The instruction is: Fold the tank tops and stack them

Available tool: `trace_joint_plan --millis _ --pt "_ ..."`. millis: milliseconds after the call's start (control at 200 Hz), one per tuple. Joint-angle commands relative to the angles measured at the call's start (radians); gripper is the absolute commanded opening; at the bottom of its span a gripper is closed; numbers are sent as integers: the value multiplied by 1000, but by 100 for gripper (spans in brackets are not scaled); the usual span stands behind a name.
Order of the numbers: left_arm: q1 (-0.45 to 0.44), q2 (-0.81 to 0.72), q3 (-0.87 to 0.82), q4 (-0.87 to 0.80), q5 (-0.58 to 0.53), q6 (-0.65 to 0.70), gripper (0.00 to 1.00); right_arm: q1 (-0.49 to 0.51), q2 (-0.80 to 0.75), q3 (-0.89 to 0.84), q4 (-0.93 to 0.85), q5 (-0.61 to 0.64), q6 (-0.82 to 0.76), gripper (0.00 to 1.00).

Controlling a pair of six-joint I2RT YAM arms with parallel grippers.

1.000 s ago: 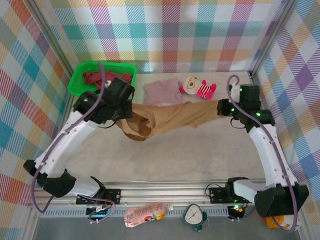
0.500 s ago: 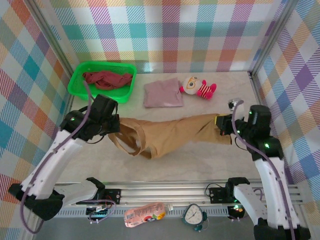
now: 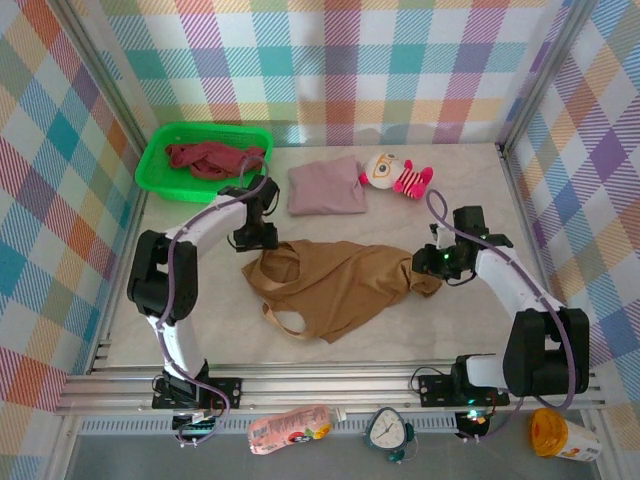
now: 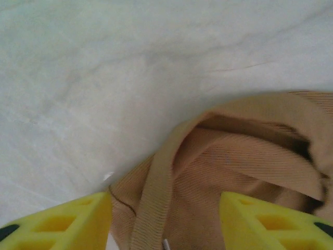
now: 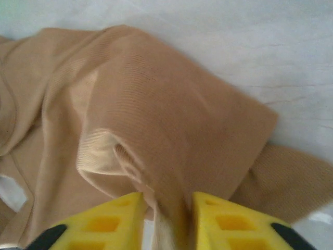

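The tan top (image 3: pixel 340 285) lies rumpled on the table (image 3: pixel 200 320), long axis left to right, its strap end between the left gripper's (image 3: pixel 260 243) wide jaws, its other end between the right gripper's (image 3: pixel 422 267) narrow jaws, gripped or loose I cannot tell.

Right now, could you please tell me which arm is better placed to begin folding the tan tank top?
Probably right: the right pincer sits at the hem end of the tan tank top with cloth folded between its fingers, grip unclear. The left pincer stands wide open above a strap.
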Motion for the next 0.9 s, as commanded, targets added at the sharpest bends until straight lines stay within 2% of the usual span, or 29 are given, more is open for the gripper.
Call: trace_joint_plan --millis 0,130,270,455,565,655,780,895 --pt "-22 -96 57 -66 43 -14 64 3 -29 63 -104 102 38 45" --pt "-113 -191 -26 -81 117 -115 66 3 -87 17 -112 101 103 56" --pt "-261 -177 -65 -47 94 -196 66 3 -53 -57 -66 85 126 58" --pt "-343 -57 -114 65 110 -242 65 3 41 -59 67 -16 86 57" --pt "-341 11 -149 86 102 -229 61 15 120 -41 80 -78 85 48" --pt "-313 37 -165 41 62 -188 56 79 152 -32 85 -100 101 38" --pt "-204 46 -192 -9 -27 -101 46 203 167 -37 112 -146 145 29" --pt "-80 68 -170 -31 -101 -4 45 365 206 -2 136 -171 152 26"
